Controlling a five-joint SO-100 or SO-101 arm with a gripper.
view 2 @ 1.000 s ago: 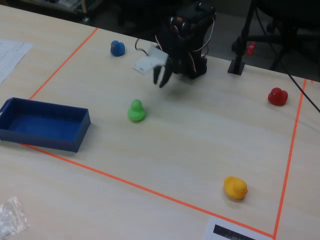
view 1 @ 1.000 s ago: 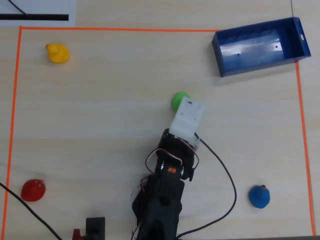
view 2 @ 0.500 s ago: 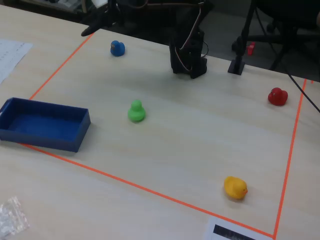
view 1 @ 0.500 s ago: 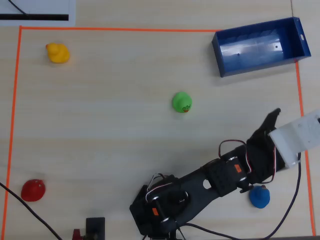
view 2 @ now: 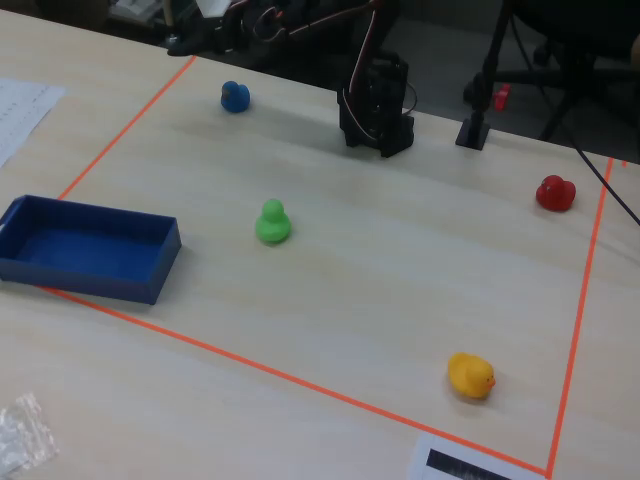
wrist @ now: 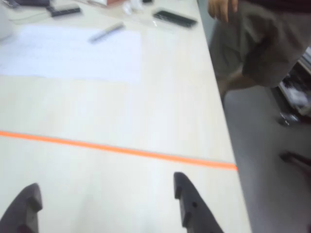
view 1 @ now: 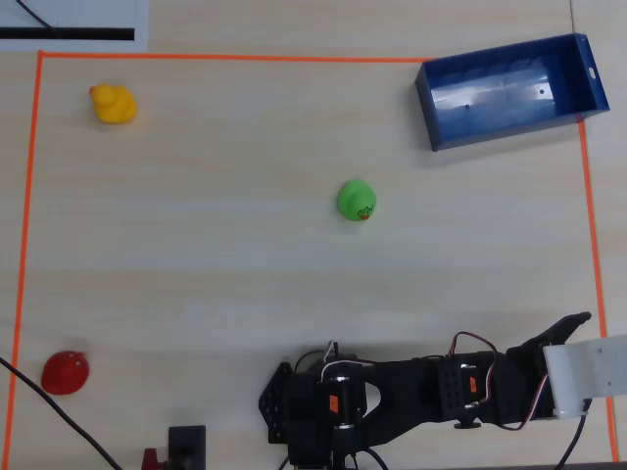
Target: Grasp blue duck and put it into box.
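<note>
The pincer [wrist: 104, 208] swung past the blue duck [view 2: 235, 96] (now hidden overhead).

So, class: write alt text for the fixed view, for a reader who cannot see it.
A blue duck sits near the far orange tape line, the arm's gripper raised beyond it. Nearer: a green duck and an empty blue box at left.

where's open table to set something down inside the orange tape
Widest bare stretch: between the yellow duck, green duck and red duck. Also bare: between the green duck and the box. Crowded: the bottom edge, where the arm and open pincer hide the blue duck.
</note>
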